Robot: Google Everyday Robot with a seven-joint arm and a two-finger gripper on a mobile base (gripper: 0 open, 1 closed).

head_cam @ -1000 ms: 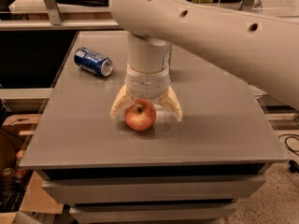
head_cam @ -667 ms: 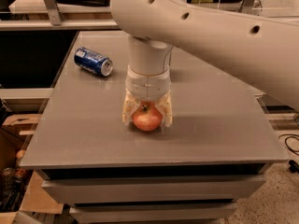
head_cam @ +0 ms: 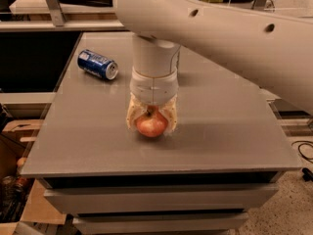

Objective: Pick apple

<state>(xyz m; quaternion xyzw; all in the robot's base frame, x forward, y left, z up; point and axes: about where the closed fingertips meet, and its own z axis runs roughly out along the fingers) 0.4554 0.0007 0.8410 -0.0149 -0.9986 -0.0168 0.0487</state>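
The red apple [head_cam: 151, 124] with yellowish patches sits on the grey table top [head_cam: 98, 131], near its middle. My gripper [head_cam: 152, 125] comes straight down from the big white arm and its two cream fingers [head_cam: 132, 117] press on the apple from the left and right sides. The gripper is shut on the apple. The apple's lower part still looks to be at the table surface.
A blue soda can [head_cam: 98, 64] lies on its side at the table's back left. The table's front edge is some way in front of the apple. Drawers sit under the top. A shelf rail runs along the back.
The fingers were spread wide around the apple; they have closed in onto its sides. The apple has shifted slightly right between them.
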